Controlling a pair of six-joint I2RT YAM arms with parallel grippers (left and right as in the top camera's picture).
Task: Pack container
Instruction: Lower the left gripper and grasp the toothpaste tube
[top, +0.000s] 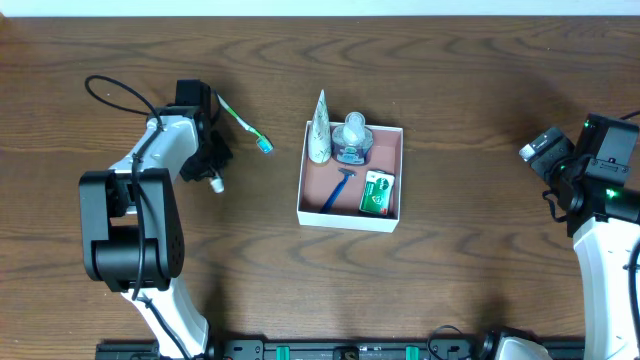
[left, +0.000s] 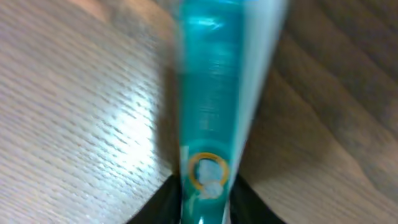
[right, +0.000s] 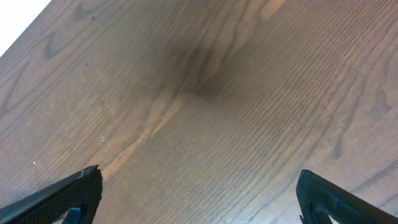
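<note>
Container (top: 346, 219) sits mid-table, a bit right of centre, open top, white walls, pinkish floor.

Far left: left arm (top: 135, 215) reaches up the table (top: 460, 60) from the near edge. Left gripper (left: 208, 186) is at a small teal tube with a white cap, beside a toothbrush. In the wrist view the teal tube runs straight up between the two dark fingers, and the jaws are still closing on it. That view is blurred. The brush head points toward the container and stops just short of its left wall. Cannot tell whether the tube is off the wood.

Inside the container:
- white tapered tube (top: 320, 130) at the far left corner, tip sticking out past the far rim
- clear rounded pack (top: 353, 139) with a blue base next to it, at the far wall
- blue razor (top: 337, 189) lying diagonally on the floor
- green-and-white carton (top: 377, 193) at the near right corner

Far right: right arm (top: 605, 250), well apart from the container. Right gripper (right: 198, 177) has its fingers spread wide with only bare wood between them, holding nothing.
</note>
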